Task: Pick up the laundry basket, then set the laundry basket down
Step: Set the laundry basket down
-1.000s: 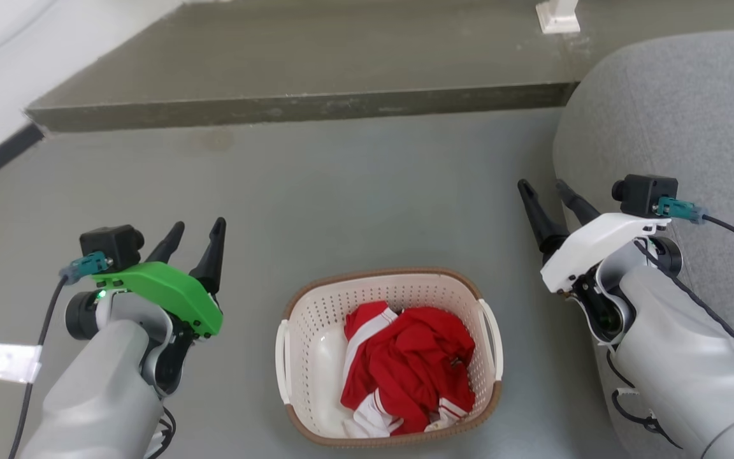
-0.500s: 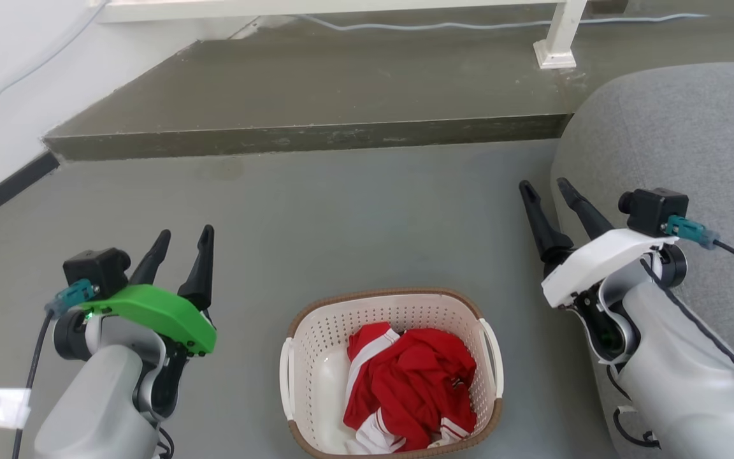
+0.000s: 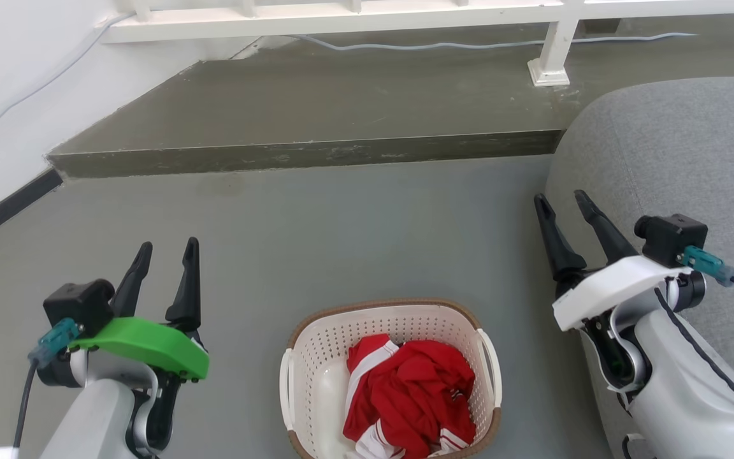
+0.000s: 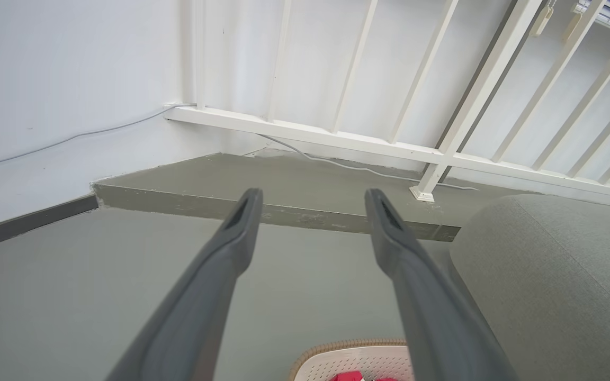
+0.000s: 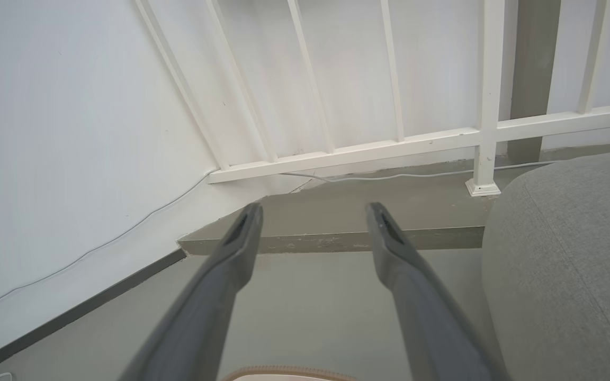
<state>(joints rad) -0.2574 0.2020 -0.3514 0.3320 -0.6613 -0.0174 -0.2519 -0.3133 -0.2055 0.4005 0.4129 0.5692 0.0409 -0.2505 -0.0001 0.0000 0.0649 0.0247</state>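
Head camera tilted up; left, right jaws open, empty; laundry basket [image 3: 325, 347] between

Laundry basket [image 3: 317, 347]: cream-white, perforated, brown woven-look rim. Garment [image 3: 418, 395]: red with white stripes. Left gripper [image 3: 168, 245]: green cover, black fingers [image 3: 183, 290]. Right gripper [image 3: 561, 196]: white cover. Sofa [image 3: 673, 146]: grey

The left hand [image 3: 169, 243] is backed by a green cover [image 3: 144, 344] and the right hand [image 3: 559, 196] by a white cover [image 3: 615, 290] — each is tipped with two long dark fingers [image 3: 186, 284]. Black camera blocks [image 3: 669, 234], teal connectors [image 3: 701, 260] and black cables [image 3: 23, 401] are carried on pale grey forearms [image 3: 692, 389].
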